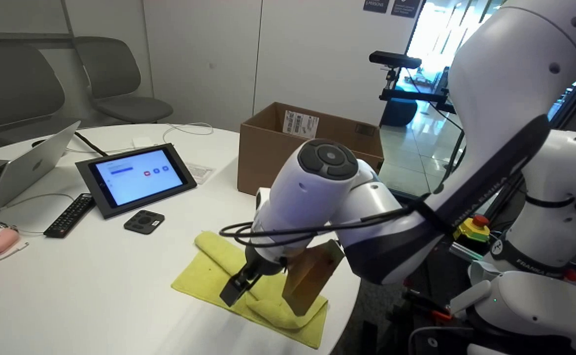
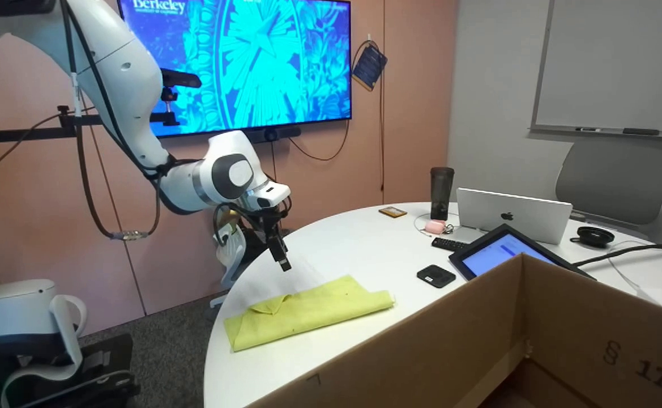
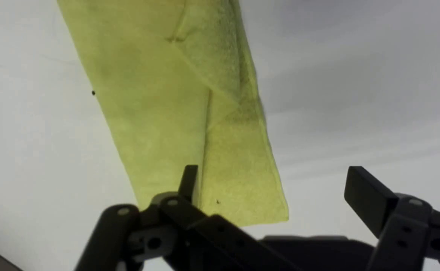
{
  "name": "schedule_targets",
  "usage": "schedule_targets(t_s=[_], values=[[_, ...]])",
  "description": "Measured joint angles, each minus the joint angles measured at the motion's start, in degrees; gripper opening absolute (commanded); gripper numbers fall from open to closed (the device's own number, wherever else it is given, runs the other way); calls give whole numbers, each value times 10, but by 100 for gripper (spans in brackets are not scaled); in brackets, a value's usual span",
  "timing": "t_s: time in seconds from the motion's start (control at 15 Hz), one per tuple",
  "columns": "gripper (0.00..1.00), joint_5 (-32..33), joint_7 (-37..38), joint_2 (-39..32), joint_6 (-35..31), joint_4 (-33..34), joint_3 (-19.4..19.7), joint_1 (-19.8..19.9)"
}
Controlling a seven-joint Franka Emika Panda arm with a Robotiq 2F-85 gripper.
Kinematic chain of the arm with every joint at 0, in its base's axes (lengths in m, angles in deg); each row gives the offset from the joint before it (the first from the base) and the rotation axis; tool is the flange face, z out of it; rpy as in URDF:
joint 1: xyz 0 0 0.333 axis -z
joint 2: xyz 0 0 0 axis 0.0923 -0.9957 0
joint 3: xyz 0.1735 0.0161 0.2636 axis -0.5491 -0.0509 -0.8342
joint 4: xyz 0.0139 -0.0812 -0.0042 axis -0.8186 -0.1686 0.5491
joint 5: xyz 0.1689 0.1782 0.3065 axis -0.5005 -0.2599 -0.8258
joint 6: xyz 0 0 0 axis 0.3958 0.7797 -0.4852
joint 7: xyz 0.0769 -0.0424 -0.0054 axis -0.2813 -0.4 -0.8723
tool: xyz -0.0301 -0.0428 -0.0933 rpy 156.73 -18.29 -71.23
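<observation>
Hanging spread wide in the wrist view, my black two-fingered pincer [image 3: 272,177] grips nothing; below, a yellow-green, folded fabric cloth [image 3: 152,113] lies on the white, smooth-topped table [image 3: 355,131]. I judge the cloth soft, light and limp, best pinched at its raised fold [image 3: 212,64]; one end is cut off. In an exterior view, a brown, block-like piece [image 1: 310,281], which I cannot identify, hides part of the cloth. In an exterior view, the open-topped, brown cardboard box [image 2: 449,334] is cropped, most of its floor out of sight.

In exterior view: cloth [image 1: 206,276] on table [image 1: 95,296], box [image 1: 263,153] behind it, tablet [image 1: 137,176] left of box
</observation>
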Motion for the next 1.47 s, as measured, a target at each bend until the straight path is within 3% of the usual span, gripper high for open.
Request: schedule_targets(t_s=[0.33,0.8,1.47], values=[[100,0,43,-44,6,63,14,42],[100,-7,68,-161,64,196,-1,98],[100,5,-19,-236,164,332,-44,135]])
